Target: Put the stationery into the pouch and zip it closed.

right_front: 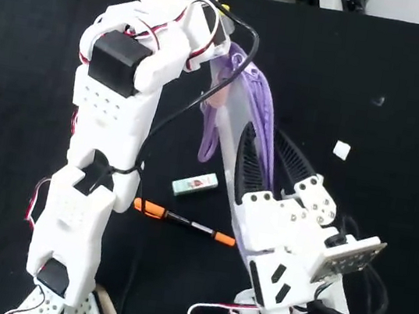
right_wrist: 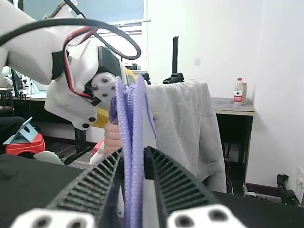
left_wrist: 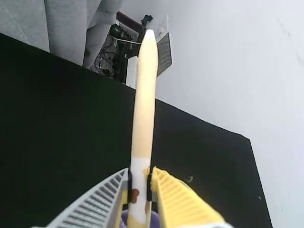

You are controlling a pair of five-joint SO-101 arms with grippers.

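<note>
An orange pen (right_front: 184, 222) and an eraser (right_front: 194, 184) lay on the counter (right_front: 405, 115), not yet packed. Behind them the right tool (right_wrist: 133, 159) clamped the purple pouch (right_wrist: 130, 114) upright, likely to present its mouth. Farthest, the left tool (left_wrist: 140, 183) pinched a cream pen (left_wrist: 145, 95) beside the pouch's top.

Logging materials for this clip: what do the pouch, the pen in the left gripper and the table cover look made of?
Pouch: seems to be a purple woven or mesh fabric, matte, with a fine textured weave and soft folds.
Pen: likely smooth cream plastic, with an even surface and a slight sheen along the barrel.
Table cover: looks like black matte cloth or felt. It shows no glare, and I can't tell which it is.
</note>
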